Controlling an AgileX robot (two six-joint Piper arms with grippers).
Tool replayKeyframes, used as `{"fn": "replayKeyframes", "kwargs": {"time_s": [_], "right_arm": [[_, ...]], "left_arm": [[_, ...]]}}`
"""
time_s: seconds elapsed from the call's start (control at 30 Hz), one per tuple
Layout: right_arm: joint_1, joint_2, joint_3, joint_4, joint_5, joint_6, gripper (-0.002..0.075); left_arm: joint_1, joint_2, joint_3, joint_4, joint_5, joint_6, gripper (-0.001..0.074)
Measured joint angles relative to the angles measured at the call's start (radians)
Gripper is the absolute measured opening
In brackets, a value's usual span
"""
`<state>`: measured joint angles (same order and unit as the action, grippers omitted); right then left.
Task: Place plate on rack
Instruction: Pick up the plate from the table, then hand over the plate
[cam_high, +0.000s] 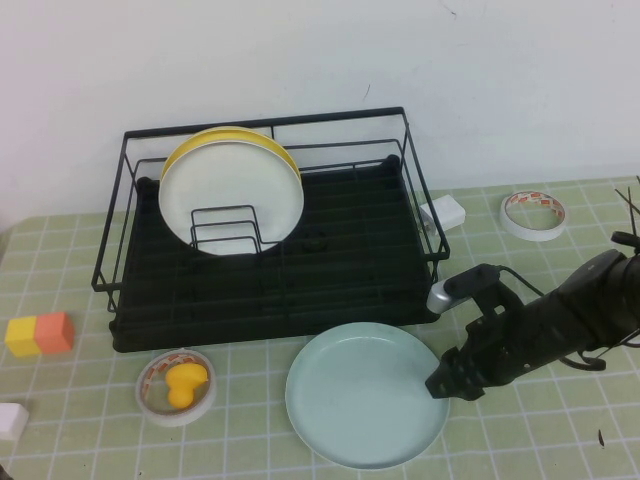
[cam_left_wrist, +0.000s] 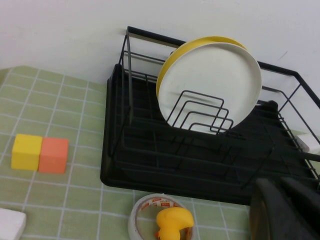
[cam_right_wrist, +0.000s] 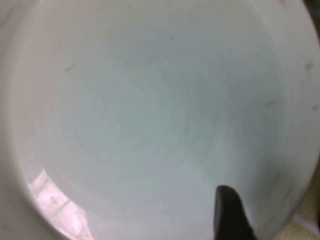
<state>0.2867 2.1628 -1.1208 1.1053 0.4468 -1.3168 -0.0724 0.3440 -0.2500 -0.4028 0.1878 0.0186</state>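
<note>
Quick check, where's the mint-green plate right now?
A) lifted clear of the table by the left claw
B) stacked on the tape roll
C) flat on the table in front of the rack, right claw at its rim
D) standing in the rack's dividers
C: the plate lies flat on the table in front of the rack, with the right claw at its right rim; the left claw shows only in its wrist view, away from the plate.

The high view looks down over the desk (cam_high: 80, 420). The left wrist view faces the rack (cam_left_wrist: 200, 155), also visible overhead. The right wrist view sits close above the plate (cam_right_wrist: 150, 115).
</note>
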Motion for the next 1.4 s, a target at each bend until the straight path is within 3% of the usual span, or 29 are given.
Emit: {"fn": "replayKeyframes", "kwargs": {"time_s": [0.23, 0.33, 0.63, 0.97, 1.07, 1.2, 1.27, 1.4], "right_arm": [[0.002, 0.005, -0.002, 0.008, 0.002, -0.021, 0.0081], [0.003, 0.006, -0.007, 0.008, 0.006, -0.032, 0.0023], [0.004, 0.004, -0.031, 0.018, 0.105, -0.034, 0.0008], [0.004, -0.189, -0.038, 0.027, 0.228, 0.008, 0.0009], [0.006, -0.259, -0.038, 0.052, 0.283, 0.009, 0.0009], [0.038, -0.354, -0.038, 0.090, 0.333, 0.012, 0.0009], [0.086, -0.400, -0.038, 0.096, 0.333, 0.012, 0.0009], [0.194, -0.461, -0.039, 0.117, 0.319, 0.012, 0.0009]], "left_arm": [[0.000, 0.000, 0.000, -0.001, -0.016, 0.000, -0.0002], [0.000, 0.000, 0.000, -0.001, -0.016, 0.000, -0.0002], [0.000, 0.000, 0.000, -0.066, -0.016, 0.000, -0.0002], [0.000, 0.000, 0.000, -0.626, 0.213, 0.099, 0.0013], [0.000, 0.000, 0.000, -0.744, 0.290, 0.202, 0.0106], [0.000, 0.010, 0.000, -0.852, 0.374, 0.317, 0.0382], [0.000, 0.020, 0.000, -0.868, 0.395, 0.362, 0.0478], [-0.001, 0.061, 0.000, -0.882, 0.402, 0.405, 0.0539]]}}
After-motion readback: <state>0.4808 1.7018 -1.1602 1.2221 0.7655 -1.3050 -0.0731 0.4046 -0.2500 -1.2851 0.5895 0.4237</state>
